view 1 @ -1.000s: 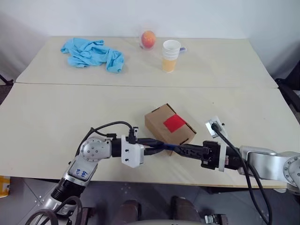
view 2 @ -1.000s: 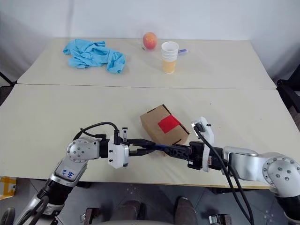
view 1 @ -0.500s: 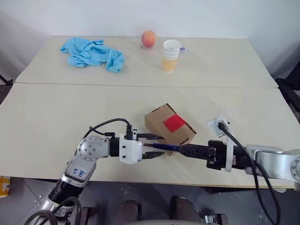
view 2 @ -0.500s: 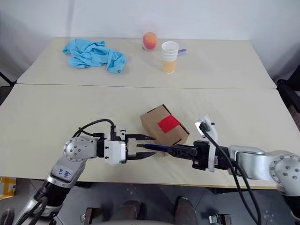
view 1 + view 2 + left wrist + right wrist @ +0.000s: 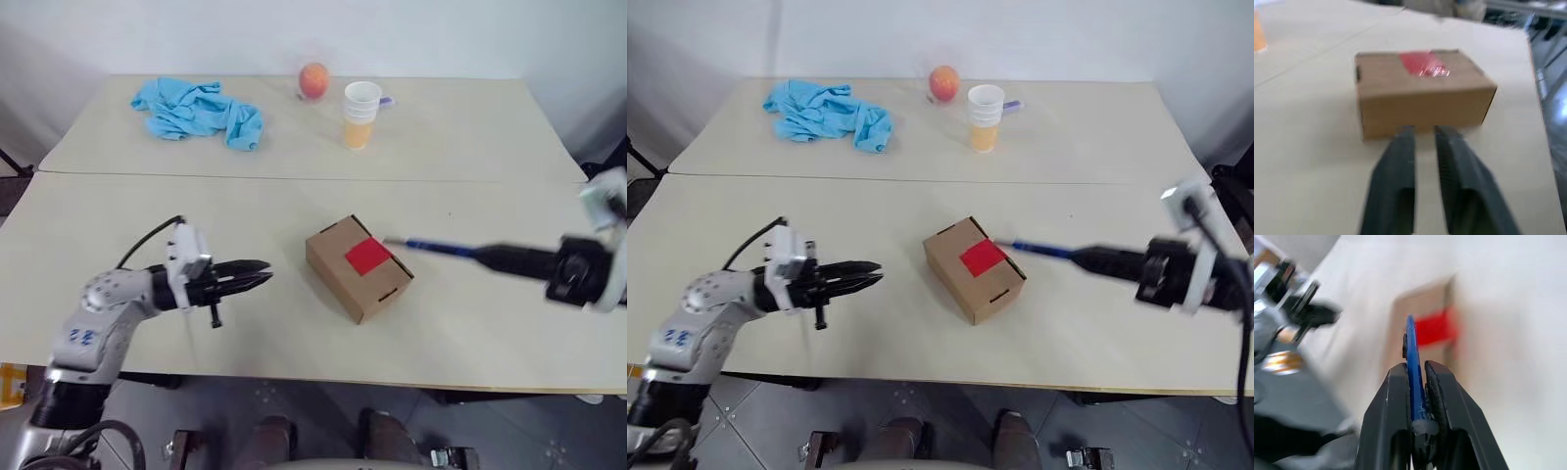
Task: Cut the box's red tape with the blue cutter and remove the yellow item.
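While the right gripper (image 5: 1415,377) pinches the blue cutter (image 5: 441,249) between its fingers, the blade end reaches over the right edge of the box (image 5: 358,267), just beside the red tape (image 5: 367,256). Left gripper (image 5: 263,278) hangs left of the box, apart from it, fingers slightly open and holding nothing. Box sits closed near the table's (image 5: 294,206) middle; contents hidden. Right gripper is blurred; blade tip contact cannot be told.
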Action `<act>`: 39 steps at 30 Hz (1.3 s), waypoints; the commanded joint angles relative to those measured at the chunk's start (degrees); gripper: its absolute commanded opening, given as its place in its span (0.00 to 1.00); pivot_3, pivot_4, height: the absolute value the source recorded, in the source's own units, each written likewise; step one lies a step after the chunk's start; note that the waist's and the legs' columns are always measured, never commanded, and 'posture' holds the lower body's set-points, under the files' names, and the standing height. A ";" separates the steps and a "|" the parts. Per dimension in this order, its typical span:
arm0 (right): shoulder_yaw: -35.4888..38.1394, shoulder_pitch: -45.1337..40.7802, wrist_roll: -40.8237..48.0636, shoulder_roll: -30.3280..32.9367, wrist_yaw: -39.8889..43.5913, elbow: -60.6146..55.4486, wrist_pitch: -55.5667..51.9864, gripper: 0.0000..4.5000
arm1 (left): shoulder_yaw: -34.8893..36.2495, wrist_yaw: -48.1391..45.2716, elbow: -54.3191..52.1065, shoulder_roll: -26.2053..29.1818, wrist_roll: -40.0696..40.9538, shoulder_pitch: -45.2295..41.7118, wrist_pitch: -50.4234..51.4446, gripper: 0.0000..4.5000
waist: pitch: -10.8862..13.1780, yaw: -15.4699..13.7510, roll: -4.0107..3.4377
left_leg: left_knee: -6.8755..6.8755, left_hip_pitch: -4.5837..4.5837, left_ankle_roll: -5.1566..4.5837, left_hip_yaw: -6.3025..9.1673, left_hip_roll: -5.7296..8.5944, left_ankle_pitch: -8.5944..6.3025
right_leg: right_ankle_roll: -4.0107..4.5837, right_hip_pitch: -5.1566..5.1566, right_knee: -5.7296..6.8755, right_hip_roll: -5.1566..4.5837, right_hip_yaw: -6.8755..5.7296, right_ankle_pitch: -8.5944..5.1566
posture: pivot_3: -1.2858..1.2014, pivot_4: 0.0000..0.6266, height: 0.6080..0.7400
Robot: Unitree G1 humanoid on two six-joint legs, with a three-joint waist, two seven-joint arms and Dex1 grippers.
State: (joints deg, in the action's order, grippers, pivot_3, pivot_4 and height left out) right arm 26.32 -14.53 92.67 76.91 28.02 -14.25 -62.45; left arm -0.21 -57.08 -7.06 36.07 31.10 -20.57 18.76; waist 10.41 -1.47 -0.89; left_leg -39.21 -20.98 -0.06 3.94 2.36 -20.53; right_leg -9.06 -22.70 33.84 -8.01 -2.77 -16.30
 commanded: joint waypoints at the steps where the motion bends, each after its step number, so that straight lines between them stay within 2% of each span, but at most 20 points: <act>1: -8.68 -11.16 -5.05 0.62 1.32 0.86 -0.61 0.04 | -4.02 1.21 3.03 -4.01 -3.50 -6.98 -0.42 0.00 | 0.05 0.08 0.21 | -0.01 -0.18 0.05 0.03 0.00 0.06 | -0.03 -0.14 -0.03 0.02 -0.01 0.02 | 0.52 0.24 1.00; 7: -21.22 -32.68 -11.94 -8.13 -5.09 4.50 -6.90 0.04 | -6.27 7.19 8.86 -9.93 -8.48 -13.82 1.97 0.00 | 0.08 0.76 0.30 | 0.07 -0.39 0.15 -0.05 -0.09 0.04 | 0.02 -0.59 0.11 0.08 0.04 -0.01 | 0.52 0.24 1.00; 14: -27.01 -42.82 -18.55 -14.68 -5.85 4.79 -14.77 0.04 | -7.82 8.55 8.92 -12.52 -10.72 -14.91 2.84 0.00 | 0.08 0.10 0.30 | 0.03 -0.68 0.15 -0.08 -0.01 0.05 | 0.04 -0.95 0.24 0.01 0.03 -0.02 | 0.52 0.24 1.00; 23: -26.95 -45.88 -25.27 -17.28 -3.20 3.42 -20.18 0.04 | -8.69 10.45 8.91 -15.25 -13.19 -15.91 3.95 0.00 | 0.08 0.06 0.30 | -0.04 -0.86 0.09 -0.02 0.19 0.07 | 0.04 -0.99 0.26 -0.12 -0.06 -0.01 | 0.52 0.24 1.00; 28: -26.10 -44.87 -28.11 -16.66 -1.20 2.07 -21.67 0.04 | -9.59 10.28 8.46 -15.38 -13.79 -16.86 6.88 0.00 | 0.08 0.12 0.30 | -0.04 -0.86 0.09 -0.06 0.19 0.07 | 0.04 -1.02 0.32 -0.12 -0.05 -0.01 | 0.52 0.24 1.00; 39: -24.43 -41.79 -31.32 -21.13 -1.62 0.22 -23.40 0.04 | -12.01 12.47 7.73 -15.75 -15.51 -17.72 15.37 0.00 | 0.08 0.07 0.30 | -0.37 -0.86 0.08 -0.07 0.22 0.07 | 0.05 -1.00 0.63 -0.14 -0.04 -0.01 | 0.52 0.24 1.00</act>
State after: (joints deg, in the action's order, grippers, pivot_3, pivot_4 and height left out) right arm -0.46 -56.22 62.10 55.57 26.50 -12.66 -85.65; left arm -10.73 -44.69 1.63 20.37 16.31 -38.77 32.49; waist 10.49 -1.40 -0.59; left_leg -39.63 -21.84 0.02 3.89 2.59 -20.46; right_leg -9.01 -23.69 34.52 -8.16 -2.80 -16.32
